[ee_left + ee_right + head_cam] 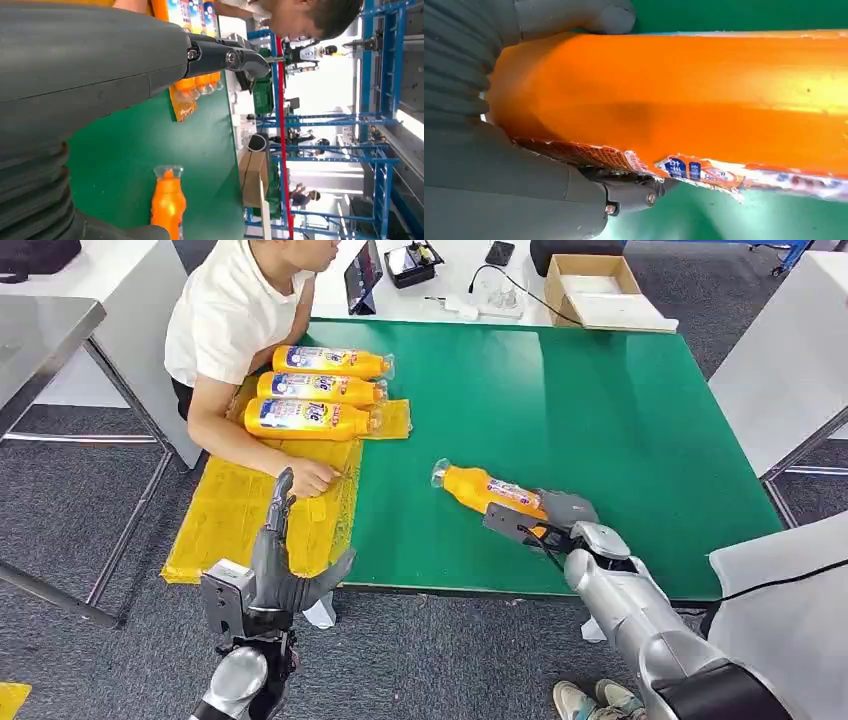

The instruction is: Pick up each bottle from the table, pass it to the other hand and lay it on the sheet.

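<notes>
The right hand (560,515) wraps its fingers around the base of the orange bottle (487,490) lying on the green table (600,420) — squeeze firmly before lifting. The left hand (285,575) waits, fingers spread and empty, beside the yellow sheet (230,515) — 3 bottles (315,390) lie there.

Bright, even overhead light; my head view is sharp, with soft short shadows under the bottles on the green table (600,410). My left wrist view blows out white toward the far background, and my left hand (90,65) looms soft and close. Right wrist view: the orange bottle (684,95) shows a pale glare band, edges blurred.
</notes>
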Controlling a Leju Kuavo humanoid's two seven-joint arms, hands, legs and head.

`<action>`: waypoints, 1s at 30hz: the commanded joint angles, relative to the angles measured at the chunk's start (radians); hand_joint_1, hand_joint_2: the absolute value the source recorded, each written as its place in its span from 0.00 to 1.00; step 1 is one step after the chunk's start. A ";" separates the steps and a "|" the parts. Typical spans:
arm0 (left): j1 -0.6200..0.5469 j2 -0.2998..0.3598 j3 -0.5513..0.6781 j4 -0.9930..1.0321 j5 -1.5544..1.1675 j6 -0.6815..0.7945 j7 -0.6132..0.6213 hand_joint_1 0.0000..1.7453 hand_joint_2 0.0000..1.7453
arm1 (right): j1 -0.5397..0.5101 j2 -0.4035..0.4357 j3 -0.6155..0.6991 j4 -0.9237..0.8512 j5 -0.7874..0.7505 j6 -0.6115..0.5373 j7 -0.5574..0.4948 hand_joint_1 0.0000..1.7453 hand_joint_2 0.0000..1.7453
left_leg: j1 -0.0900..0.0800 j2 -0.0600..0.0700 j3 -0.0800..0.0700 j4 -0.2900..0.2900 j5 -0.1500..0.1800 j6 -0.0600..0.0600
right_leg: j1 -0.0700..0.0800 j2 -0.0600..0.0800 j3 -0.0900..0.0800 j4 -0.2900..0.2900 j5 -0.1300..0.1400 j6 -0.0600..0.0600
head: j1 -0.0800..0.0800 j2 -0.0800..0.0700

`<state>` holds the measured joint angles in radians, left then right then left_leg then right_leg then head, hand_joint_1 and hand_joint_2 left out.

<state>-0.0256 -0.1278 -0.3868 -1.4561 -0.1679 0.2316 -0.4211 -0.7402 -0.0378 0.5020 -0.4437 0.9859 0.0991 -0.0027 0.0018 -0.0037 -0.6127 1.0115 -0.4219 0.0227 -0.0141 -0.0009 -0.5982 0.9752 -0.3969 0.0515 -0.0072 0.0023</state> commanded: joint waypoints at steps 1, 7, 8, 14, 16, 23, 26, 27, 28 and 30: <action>-0.043 0.021 -0.030 0.065 0.019 -0.017 -0.006 0.00 1.00 | 0.034 -0.007 -0.059 0.050 -0.111 0.052 -0.152 1.00 1.00 | 0.000 -0.001 0.003 -0.002 0.000 -0.001 | 0.001 -0.001 0.004 -0.001 -0.001 -0.002 | 0.000 0.000; -0.043 0.021 -0.030 0.065 0.019 -0.017 -0.006 0.00 1.00 | 0.034 -0.007 -0.059 0.050 -0.111 0.052 -0.152 1.00 1.00 | 0.001 -0.002 0.005 -0.002 -0.001 -0.002 | 0.001 -0.003 0.005 -0.002 -0.001 -0.003 | 0.000 0.000; -0.043 0.021 -0.030 0.065 0.019 -0.017 -0.006 0.00 1.00 | 0.034 -0.007 -0.059 0.050 -0.111 0.052 -0.152 1.00 1.00 | 0.001 -0.001 0.004 -0.002 0.000 -0.001 | 0.001 -0.002 0.004 -0.002 -0.001 -0.002 | 0.000 0.000; -0.043 0.021 -0.030 0.065 0.019 -0.017 -0.006 0.00 1.00 | 0.034 -0.007 -0.059 0.050 -0.111 0.052 -0.152 1.00 1.00 | 0.001 -0.001 0.005 -0.002 -0.001 -0.001 | 0.001 -0.002 0.005 -0.002 -0.001 -0.002 | 0.000 0.000; -0.043 0.021 -0.030 0.065 0.019 -0.017 -0.006 0.00 1.00 | 0.034 -0.007 -0.059 0.050 -0.111 0.052 -0.152 1.00 1.00 | 0.000 -0.001 0.004 -0.001 0.000 -0.001 | 0.000 -0.001 0.004 -0.001 -0.001 -0.001 | 0.000 0.000; -0.041 0.024 -0.034 0.062 0.043 -0.022 -0.012 0.00 1.00 | 0.061 -0.006 -0.089 0.010 -0.193 0.046 -0.259 1.00 1.00 | 0.000 -0.001 0.005 -0.002 -0.001 -0.001 | 0.001 -0.002 0.005 -0.001 -0.001 -0.002 | 0.000 0.000; -0.027 0.015 -0.030 0.058 0.122 -0.054 -0.001 0.00 1.00 | 0.146 0.007 -0.126 -0.123 -0.366 0.075 -0.415 1.00 1.00 | 0.001 -0.002 0.006 -0.002 -0.001 -0.001 | 0.001 -0.002 0.006 -0.003 -0.001 -0.002 | 0.000 0.000; -0.019 0.010 -0.027 0.057 0.170 -0.078 0.014 0.00 1.00 | 0.178 0.006 -0.111 -0.188 -0.405 0.066 -0.425 1.00 1.00 | 0.001 -0.001 0.005 -0.002 -0.001 -0.001 | 0.001 -0.001 0.005 -0.003 -0.001 -0.002 | 0.000 0.000; -0.011 0.003 -0.020 0.056 0.226 -0.103 0.038 0.00 1.00 | 0.220 0.004 -0.090 -0.278 -0.445 0.049 -0.432 1.00 1.00 | 0.001 0.000 0.004 -0.001 -0.001 -0.001 | 0.001 0.000 0.004 -0.001 -0.001 -0.001 | 0.000 0.000; 0.013 -0.015 0.005 0.059 0.393 -0.156 0.125 0.00 1.00 | 0.291 0.008 -0.064 -0.433 -0.503 0.017 -0.429 1.00 1.00 | 0.001 0.001 0.007 -0.002 -0.003 -0.002 | 0.001 0.001 0.006 -0.002 -0.002 -0.003 | 0.000 0.000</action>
<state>-0.0345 -0.1278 -0.3922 -1.4488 -0.0506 0.1796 -0.4245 -0.6544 -0.0427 0.4173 -0.5006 0.6445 0.1568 -0.3923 0.0018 -0.0035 -0.6122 1.0115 -0.4224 0.0226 -0.0139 -0.0005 -0.5974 0.9753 -0.3968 0.0515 -0.0072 0.0023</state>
